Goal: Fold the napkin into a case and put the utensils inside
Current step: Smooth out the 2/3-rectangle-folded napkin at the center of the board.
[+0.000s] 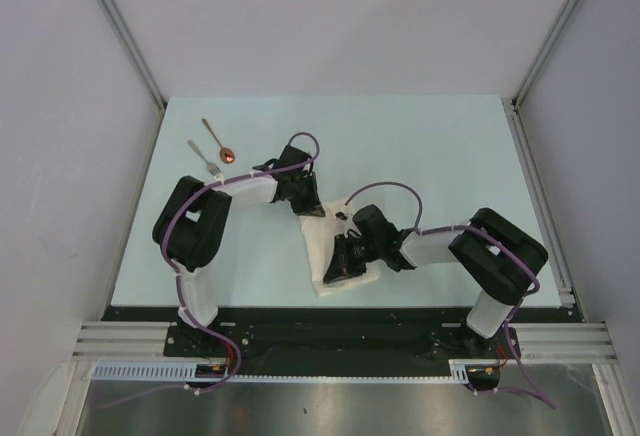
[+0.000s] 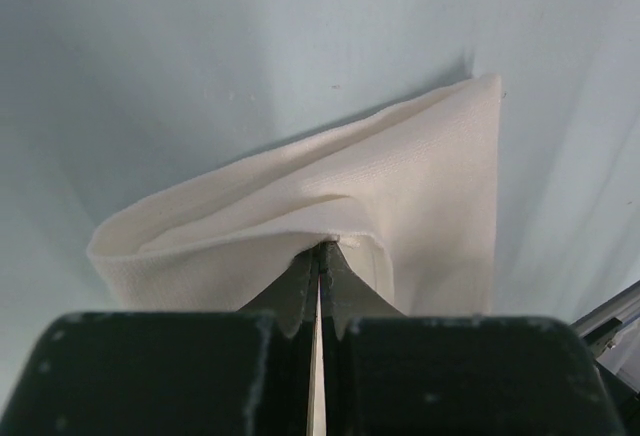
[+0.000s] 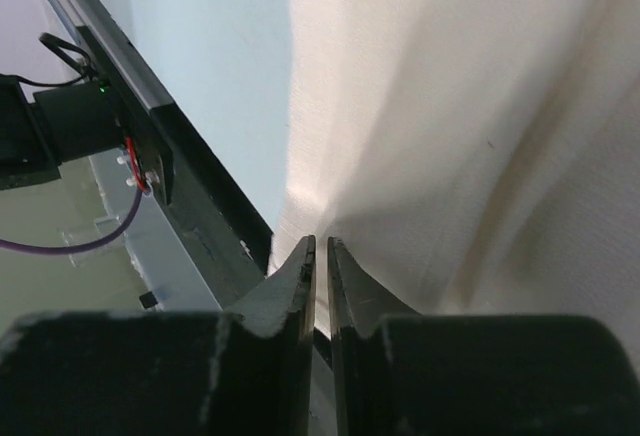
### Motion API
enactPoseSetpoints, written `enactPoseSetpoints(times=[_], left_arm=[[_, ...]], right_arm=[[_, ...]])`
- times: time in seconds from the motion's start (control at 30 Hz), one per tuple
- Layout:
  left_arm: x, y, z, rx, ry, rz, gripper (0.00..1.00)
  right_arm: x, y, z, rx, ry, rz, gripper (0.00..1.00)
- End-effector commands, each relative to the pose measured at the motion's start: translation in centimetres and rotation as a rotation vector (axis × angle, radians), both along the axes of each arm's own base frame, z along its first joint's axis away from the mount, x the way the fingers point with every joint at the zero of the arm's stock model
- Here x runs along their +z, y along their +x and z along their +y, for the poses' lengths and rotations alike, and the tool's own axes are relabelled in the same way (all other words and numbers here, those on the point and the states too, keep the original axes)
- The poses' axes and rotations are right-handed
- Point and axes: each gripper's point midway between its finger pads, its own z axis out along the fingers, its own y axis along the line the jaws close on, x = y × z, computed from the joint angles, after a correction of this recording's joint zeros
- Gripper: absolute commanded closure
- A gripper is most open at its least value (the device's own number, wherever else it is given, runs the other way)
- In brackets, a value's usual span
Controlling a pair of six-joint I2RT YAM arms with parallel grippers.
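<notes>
Napkin (image 2: 420,176) edges in L jaws, R jaws

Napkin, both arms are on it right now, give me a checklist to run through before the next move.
1. Left jaws gripping the napkin: ok, shut on a raised fold of the cloth.
2. Right jaws gripping it: ok, closed on the cloth near the front edge of the table.
3. Folded into a narrow pouch shape: not ok, it is a loose, wide fold.
4. Fork and spoon clear of the cloth: ok, both lie at the far left, apart from it.
5. Fold edges lined up: cannot tell, the arms hide much of the cloth.
</notes>
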Motion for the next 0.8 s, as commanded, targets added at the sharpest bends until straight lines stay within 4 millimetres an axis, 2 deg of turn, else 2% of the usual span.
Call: enactPoseSetpoints(times=[0.0,0.07,0.17,0.23,0.37,0.43,0.53,0.7,0.77], left_arm=[[0.9,2.2,-0.1,0.019,-0.008,-0.064,1.00],[0.6,2.0,-0.1,0.019,-0.008,-0.053,1.00],[0.4,2.0,0.1,0.024,0.003,-0.048,1.00],[0.2,2.0,0.2,0.024,0.012,-0.050,1.00],[0.0,2.1,0.2,0.025,0.014,-0.045,1.00],[-0.1,2.1,0.1,0.027,0.013,-0.040,1.00],[-0.1,2.2,0.1,0.026,0.017,-0.043,1.00],[1.0,2.3,0.3,0.018,0.016,-0.065,1.00],[2.2,2.1,0.3,0.013,0.007,-0.082,0.99]], right_arm=[[3.1,1.9,2.0,0.025,0.030,-0.084,0.86],[3.8,2.4,3.4,0.043,0.071,-0.086,0.85],[2.9,1.9,3.9,0.060,0.073,-0.058,0.86],[2.2,0.8,3.8,0.065,0.075,-0.026,0.86],[-0.2,-2.6,2.1,0.073,0.053,0.030,0.87],[-0.8,-3.2,1.6,0.066,0.041,0.036,0.87],[-1.1,-2.6,1.3,0.059,0.025,0.030,0.88],[1.9,0.1,1.6,0.039,0.047,-0.055,0.88],[2.6,0.4,1.1,0.032,0.026,-0.065,0.86]])
